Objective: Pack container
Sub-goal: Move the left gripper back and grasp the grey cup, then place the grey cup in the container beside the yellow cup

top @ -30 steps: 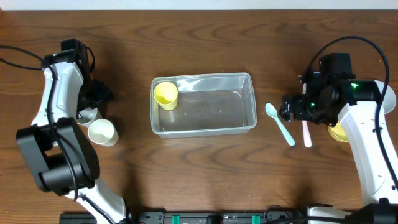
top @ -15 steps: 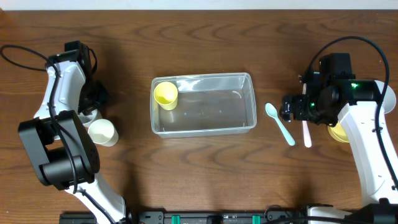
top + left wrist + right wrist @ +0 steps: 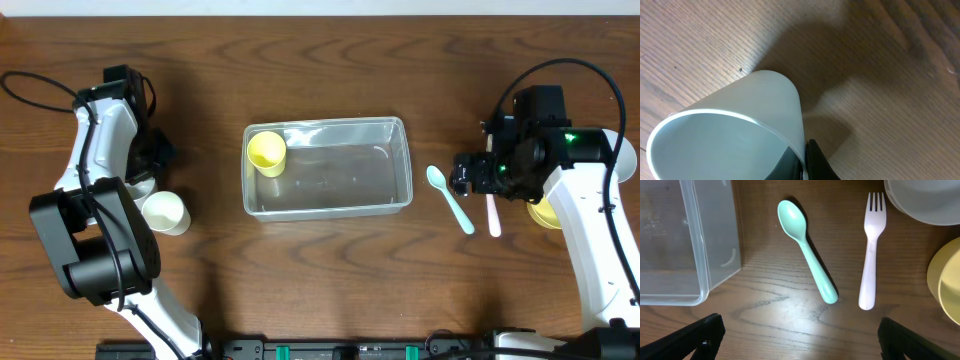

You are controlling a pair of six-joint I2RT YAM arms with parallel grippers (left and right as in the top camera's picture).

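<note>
Overhead: the container (image 3: pixel 328 168), a clear plastic rectangular tub with rounded corners and a rim, is set at the middle of a dark wood-grain table (image 3: pixel 330 270). A yellow cup (image 3: pixel 266 153) is stood in its far-left corner. The left gripper (image 3: pixel 152 162) is placed well left of the container, over a white cup (image 3: pixel 140 185); a second cup (image 3: pixel 165 212), also white, is stood just beside it. The right gripper (image 3: pixel 466 174) is held right of the container, above a teal spoon (image 3: pixel 450 198) and a pink fork (image 3: pixel 492 215). Left wrist: the white cup's smooth thin wall is pinched between the dark fingers. Right wrist: the jaws are spread wide; the container's corner is seen at left, and a white bowl (image 3: pixel 920 200) and a yellow bowl (image 3: pixel 947 280) at right.
</note>
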